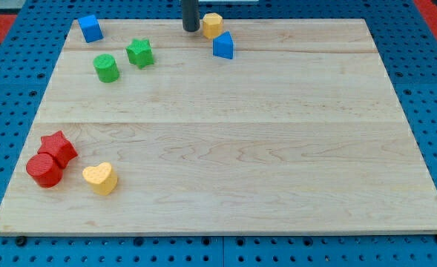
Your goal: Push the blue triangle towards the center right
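Observation:
The blue triangle (223,46) sits near the view's top, a little right of the middle. A yellow hexagon block (213,24) touches it from above-left. My tip (191,29) is at the board's top edge, just left of the yellow hexagon and up-left of the blue triangle, not touching the triangle.
A blue cube (90,28) is at the top left. A green star (139,53) and green cylinder (106,67) lie below it. A red star (58,147), red cylinder (44,170) and yellow heart (100,178) sit at the bottom left. The wooden board (277,170) rests on a blue pegboard.

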Tool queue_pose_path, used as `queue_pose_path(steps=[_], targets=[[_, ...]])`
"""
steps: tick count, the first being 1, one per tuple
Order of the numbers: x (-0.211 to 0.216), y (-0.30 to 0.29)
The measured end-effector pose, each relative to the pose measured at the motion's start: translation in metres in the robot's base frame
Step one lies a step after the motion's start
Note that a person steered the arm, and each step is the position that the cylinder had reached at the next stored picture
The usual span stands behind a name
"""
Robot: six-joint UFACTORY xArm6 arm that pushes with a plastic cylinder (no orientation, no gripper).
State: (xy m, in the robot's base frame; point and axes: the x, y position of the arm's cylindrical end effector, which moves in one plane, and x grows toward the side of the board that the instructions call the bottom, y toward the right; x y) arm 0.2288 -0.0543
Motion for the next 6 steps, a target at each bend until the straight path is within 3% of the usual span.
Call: queue_pose_path(steps=[4, 5, 6], targets=[[0.036, 0.092], [0.074, 0.117], [0.098, 0.089]])
